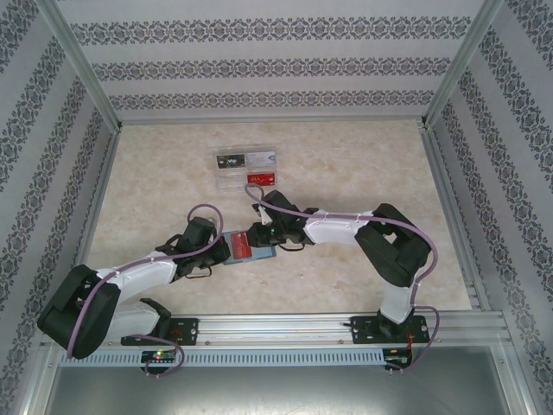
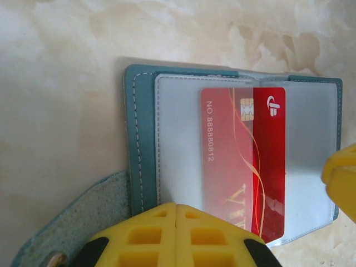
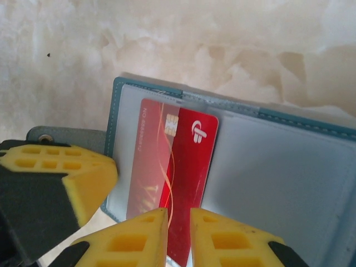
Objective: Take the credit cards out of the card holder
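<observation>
Currently listed: left gripper (image 2: 176, 214), yellow ribbed fingers pressed together with no gap showing, tips set on the near edge of the card holder (image 2: 139, 139); nothing can be seen clamped between them. Right gripper (image 3: 178, 218), same yellow fingers, standing a narrow slit apart, with the lower edge of a glossy red chip card (image 3: 178, 161) showing in that slit; whether the pads press on the card cannot be told. Card holder: small teal-blue stitched bifold, lying open and flat on the beige marbled tabletop (image 1: 363, 164), directly ahead of both sets of fingertips and between the two grippers in the overhead view (image 1: 249, 246). Its grey-blue inner panel (image 3: 278, 167) extends to the right of the right gripper. A frosted clear plastic sleeve (image 2: 178, 139) lies over the panel just ahead of the left gripper. The red card, with gold chip, white logo and printed number, sits partly inside this sleeve, its long side running away from the left fingertips and its near end beside them on the right (image 2: 239, 161). A teal closing strap with a metal snap (image 2: 72, 222) trails off to the left of the left gripper. One finger of the right gripper (image 2: 342, 175) shows at the holder's far right edge in the left wrist view. Clear rectangular plastic tray (image 1: 229, 180), holding dark, silver and red cards, lies well beyond both grippers, apart from the holder.
</observation>
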Tool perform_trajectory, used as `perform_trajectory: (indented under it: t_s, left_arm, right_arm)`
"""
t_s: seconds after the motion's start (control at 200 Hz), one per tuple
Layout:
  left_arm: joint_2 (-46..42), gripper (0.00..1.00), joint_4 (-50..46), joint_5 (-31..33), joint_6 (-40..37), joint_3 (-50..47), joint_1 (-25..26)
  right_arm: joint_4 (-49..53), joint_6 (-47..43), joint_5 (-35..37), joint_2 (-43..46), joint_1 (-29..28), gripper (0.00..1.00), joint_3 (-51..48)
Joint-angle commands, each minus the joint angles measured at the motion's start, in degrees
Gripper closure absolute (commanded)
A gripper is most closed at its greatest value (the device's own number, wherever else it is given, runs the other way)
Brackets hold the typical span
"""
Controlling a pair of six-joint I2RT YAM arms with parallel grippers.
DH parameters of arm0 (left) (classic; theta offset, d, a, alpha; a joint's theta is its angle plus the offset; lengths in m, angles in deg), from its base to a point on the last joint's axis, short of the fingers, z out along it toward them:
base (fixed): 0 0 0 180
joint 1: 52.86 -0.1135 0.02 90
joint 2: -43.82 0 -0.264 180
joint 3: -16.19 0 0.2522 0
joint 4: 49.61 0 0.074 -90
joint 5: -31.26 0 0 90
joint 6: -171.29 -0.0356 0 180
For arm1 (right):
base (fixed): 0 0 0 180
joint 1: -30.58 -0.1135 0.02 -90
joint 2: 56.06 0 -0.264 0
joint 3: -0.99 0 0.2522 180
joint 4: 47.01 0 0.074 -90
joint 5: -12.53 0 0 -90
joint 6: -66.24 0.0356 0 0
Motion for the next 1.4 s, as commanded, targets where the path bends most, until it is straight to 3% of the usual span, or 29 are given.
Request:
perform_trajectory:
  t_s: [0.0, 0.69, 0.869, 0.984, 1.394]
  left_arm:
    - [0.34, 1.0, -2.44, 1.08, -0.16, 0.63, -0.55]
    - [1.79, 1.0, -0.7, -0.38, -0.07, 0.66, -0.51]
    - [1.64, 1.0, -0.83, -0.41, -0.06, 0.58, -0.5]
    - [1.29, 1.0, -1.06, -0.32, -0.12, 0.59, -0.5]
    - [0.08, 1.0, -2.33, 0.52, -0.47, 0.66, -0.56]
  right_arm:
    - [0.86, -0.93, -0.74, -2.15, -0.34, 0.8, 1.89]
    - [-0.74, 1.6, -3.89, -5.29, -0.77, 0.78, 2.78]
    - [-1.4, 2.23, -3.72, -5.47, -0.7, 0.86, 2.5]
    - [-1.48, 2.78, -3.43, -5.23, -0.31, 1.0, 2.06]
    - [-4.18, 4.43, -3.24, 1.45, 3.78, 1.0, -5.94]
